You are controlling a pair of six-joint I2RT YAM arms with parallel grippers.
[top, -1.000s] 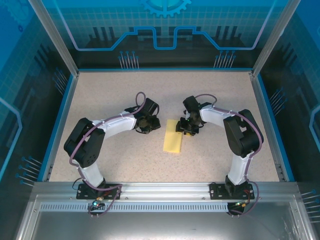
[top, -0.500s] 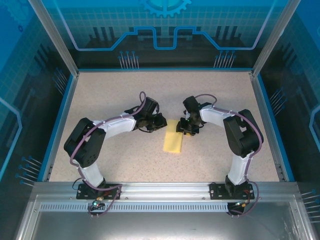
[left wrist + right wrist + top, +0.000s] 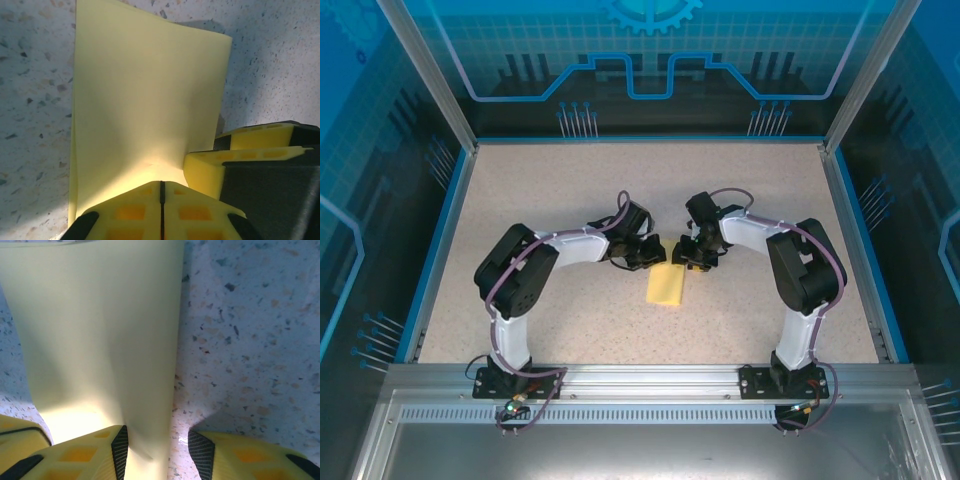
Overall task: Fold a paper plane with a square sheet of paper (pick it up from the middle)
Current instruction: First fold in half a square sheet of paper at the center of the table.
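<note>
The pale yellow sheet of paper (image 3: 667,287) lies folded into a narrow rectangle in the middle of the table. No paper plane shape shows. My left gripper (image 3: 653,252) is shut, its tips resting on the far end of the paper (image 3: 145,90); in the left wrist view its pads (image 3: 130,212) meet in a thin seam. My right gripper (image 3: 696,258) is open at the paper's far right corner. In the right wrist view its fingers straddle the right edge of the paper (image 3: 100,330), the left pad (image 3: 120,450) on the sheet. A right finger (image 3: 235,157) shows beside the left gripper (image 3: 161,184).
The speckled table (image 3: 520,180) is bounded by a blue rim (image 3: 435,250) and clear walls. Both arm bases stand at the near edge. The two grippers sit close together over the paper's far end.
The left arm has swung right, and its gripper now covers the far end of the paper. The right arm and the paper have stayed in place.
</note>
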